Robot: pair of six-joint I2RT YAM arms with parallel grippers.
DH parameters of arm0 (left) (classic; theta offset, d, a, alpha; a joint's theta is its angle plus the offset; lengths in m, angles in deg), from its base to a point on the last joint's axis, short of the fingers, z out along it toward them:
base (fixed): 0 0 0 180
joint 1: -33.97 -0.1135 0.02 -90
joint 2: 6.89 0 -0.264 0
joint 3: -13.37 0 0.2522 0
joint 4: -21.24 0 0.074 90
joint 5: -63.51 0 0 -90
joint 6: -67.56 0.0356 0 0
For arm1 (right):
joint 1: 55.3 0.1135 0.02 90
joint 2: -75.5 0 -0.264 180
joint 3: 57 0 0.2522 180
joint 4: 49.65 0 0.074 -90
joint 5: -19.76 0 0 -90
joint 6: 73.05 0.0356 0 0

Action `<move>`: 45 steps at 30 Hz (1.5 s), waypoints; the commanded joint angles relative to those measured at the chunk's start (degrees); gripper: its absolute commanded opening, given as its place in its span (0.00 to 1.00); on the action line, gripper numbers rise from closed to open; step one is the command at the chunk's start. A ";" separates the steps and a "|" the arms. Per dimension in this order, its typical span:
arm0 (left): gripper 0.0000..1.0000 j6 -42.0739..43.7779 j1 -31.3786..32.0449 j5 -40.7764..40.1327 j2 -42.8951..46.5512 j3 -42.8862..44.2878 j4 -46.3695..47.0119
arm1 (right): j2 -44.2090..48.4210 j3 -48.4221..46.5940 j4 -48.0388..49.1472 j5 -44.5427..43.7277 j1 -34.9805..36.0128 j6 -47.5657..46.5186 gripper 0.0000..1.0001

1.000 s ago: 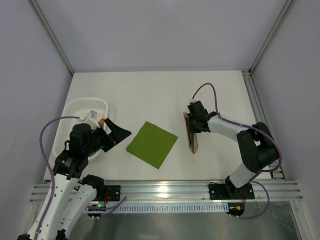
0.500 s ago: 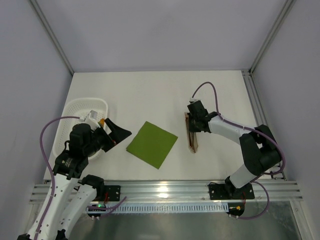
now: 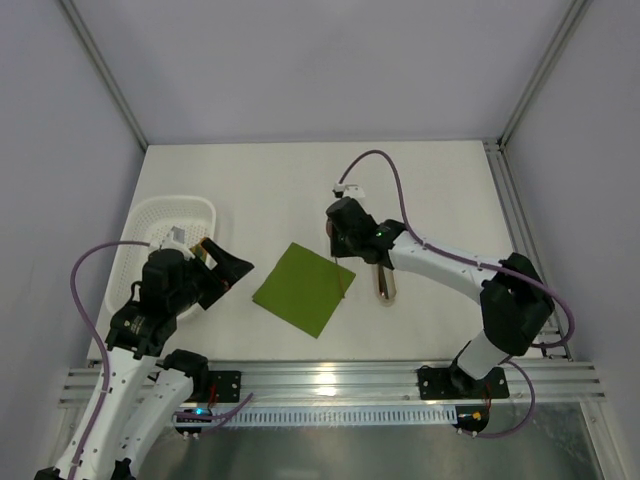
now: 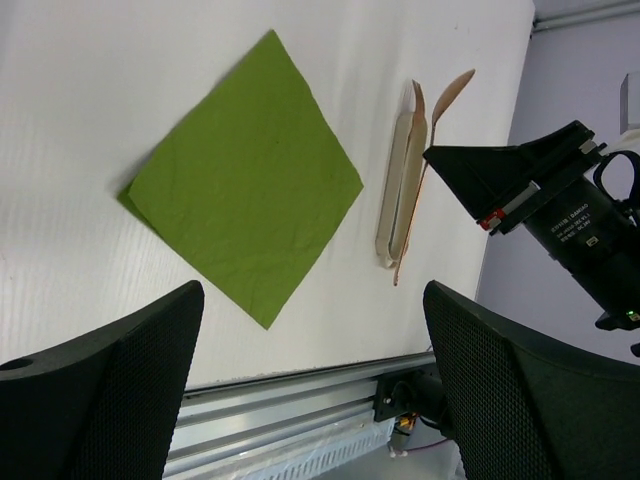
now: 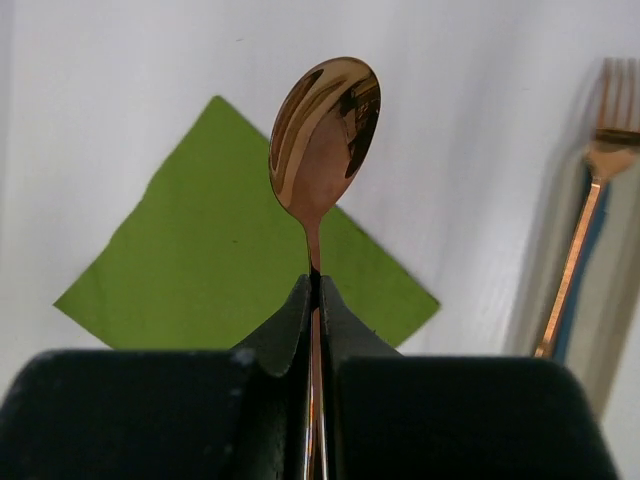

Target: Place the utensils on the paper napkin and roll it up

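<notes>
One utensil in hand: right gripper (image 5: 315, 290) pinches the spoon (image 5: 325, 130) above the napkin's (image 3: 303, 288) edge; next, lay it on the napkin. Left gripper (image 3: 228, 268) hangs open off the napkin's other side.

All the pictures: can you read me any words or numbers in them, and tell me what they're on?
On the black body behind the right gripper: a tiny line of white print, too small and blurred to read.
On the paper napkin, spoon, fork and white basket: no words, numbers or signs.
Nothing else readable in any view.
</notes>
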 commanded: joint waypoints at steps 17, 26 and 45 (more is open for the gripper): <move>0.91 -0.75 -0.34 -4.16 1.93 2.55 -4.55 | -27.88 -26.83 -4.30 -5.60 10.79 5.01 0.04; 0.91 -1.01 -0.34 -3.11 1.31 1.40 -3.84 | -31.04 -28.58 -5.00 -7.45 11.14 7.03 0.04; 0.91 -1.45 -0.34 -2.14 1.75 0.52 -3.23 | -32.71 -28.41 -5.97 -8.06 12.28 8.88 0.04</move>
